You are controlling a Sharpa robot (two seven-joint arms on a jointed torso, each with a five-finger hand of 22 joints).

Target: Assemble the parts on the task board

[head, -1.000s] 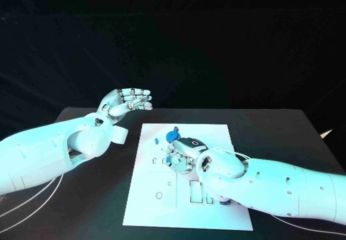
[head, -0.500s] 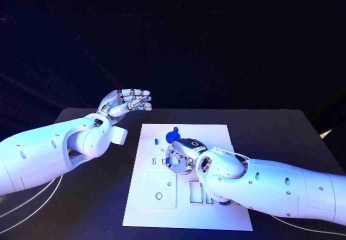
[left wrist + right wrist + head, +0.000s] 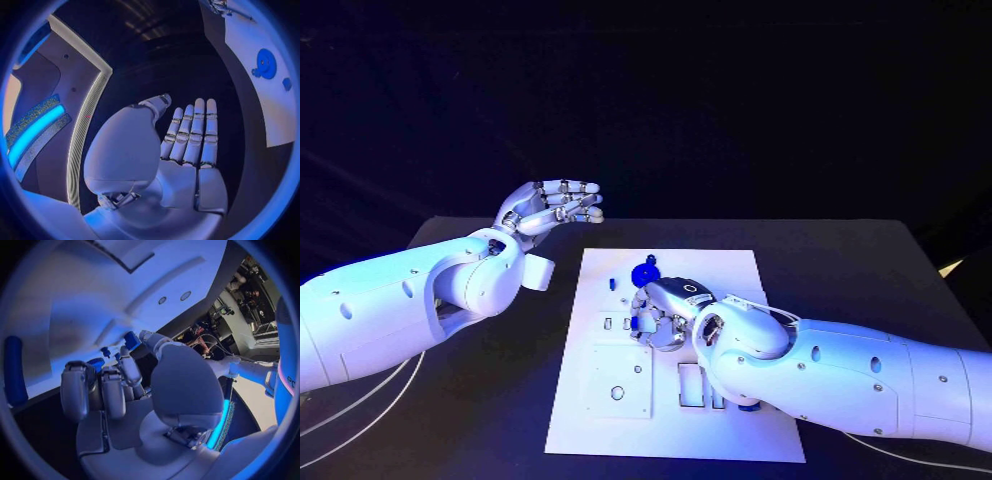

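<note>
Nothing has moved much since a second ago: the right hand (image 3: 668, 312) stays low over the board (image 3: 733, 420) middle, fingers curled around a small blue part (image 3: 132, 340), just at 6 o'clock from the blue gear (image 3: 645, 272). Left hand (image 3: 548, 207) still hovers off the board at 10 o'clock, fingers straight, apart, empty.
</note>
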